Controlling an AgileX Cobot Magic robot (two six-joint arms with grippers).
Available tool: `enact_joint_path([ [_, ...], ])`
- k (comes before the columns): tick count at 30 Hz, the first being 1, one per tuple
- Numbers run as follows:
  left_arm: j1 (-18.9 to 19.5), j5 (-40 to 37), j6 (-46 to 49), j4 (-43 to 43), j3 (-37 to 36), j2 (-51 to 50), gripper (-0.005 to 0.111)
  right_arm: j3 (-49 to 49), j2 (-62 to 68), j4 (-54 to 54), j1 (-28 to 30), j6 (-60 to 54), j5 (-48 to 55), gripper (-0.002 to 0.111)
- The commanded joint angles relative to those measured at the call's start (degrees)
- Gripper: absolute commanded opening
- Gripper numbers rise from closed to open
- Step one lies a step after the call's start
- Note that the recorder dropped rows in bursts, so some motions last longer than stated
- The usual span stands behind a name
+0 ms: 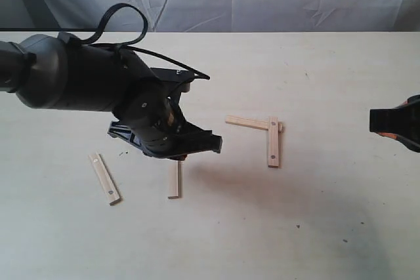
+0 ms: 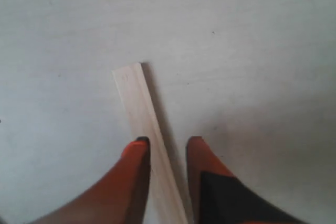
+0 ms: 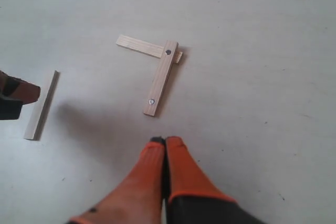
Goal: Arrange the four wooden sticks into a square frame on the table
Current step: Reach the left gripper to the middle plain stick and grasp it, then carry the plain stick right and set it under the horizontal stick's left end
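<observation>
Plain stick (image 2: 135, 103) lies on the table (image 1: 315, 227) and runs lengthwise beneath the fingers (image 2: 134, 166) of the left gripper (image 2: 167, 145). One end sits under the gripper; the other projects clear toward the bottom of the exterior view. The left gripper's jaws stand apart, above the stick. Neither finger touches it, so no pinch is confirmed.

Dotted stick (image 1: 105, 178) lies loose to the left, slanted and apart from the plain stick. To the right, two sticks form an L: crosswise stick (image 1: 249, 122) is overlapped at its right end by lengthwise stick (image 1: 273, 143). Right gripper (image 3: 165, 142) hangs at the right edge, apart from the L, with fingers pressed together and holding nothing.
</observation>
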State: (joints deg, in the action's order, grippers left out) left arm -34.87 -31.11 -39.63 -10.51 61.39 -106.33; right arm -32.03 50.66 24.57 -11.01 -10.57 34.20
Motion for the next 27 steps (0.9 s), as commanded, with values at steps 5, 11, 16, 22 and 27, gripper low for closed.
enact_joint_path([
  [5, -0.32, 2.47, -1.93, -1.03, -1.44, -4.0, 0.047, -0.15, -0.42, -1.05, 0.27, -0.41, -0.2, -0.001],
  [11, -0.32, 2.88, -1.71, -2.16, -1.56, -4.28, 0.047, -0.15, -0.42, -1.17, 0.27, -0.41, -0.2, -0.001],
  [16, -0.32, 2.98, -1.3, -3.96, -2.79, -4.28, 0.032, -0.15, -0.42, -1.17, 0.27, -0.41, -0.2, -0.001],
  [22, -0.32, 5.01, 1.46, -4.68, -4.8, -3.79, 0.0, -0.15, -0.42, -1.17, 0.27, -0.41, -0.2, -0.001],
  [27, -0.07, 4.19, 9.39, -5.86, -0.99, 2.18, 0.0, -0.57, -0.42, -1.85, 0.95, 0.09, 0.4, -0.001],
])
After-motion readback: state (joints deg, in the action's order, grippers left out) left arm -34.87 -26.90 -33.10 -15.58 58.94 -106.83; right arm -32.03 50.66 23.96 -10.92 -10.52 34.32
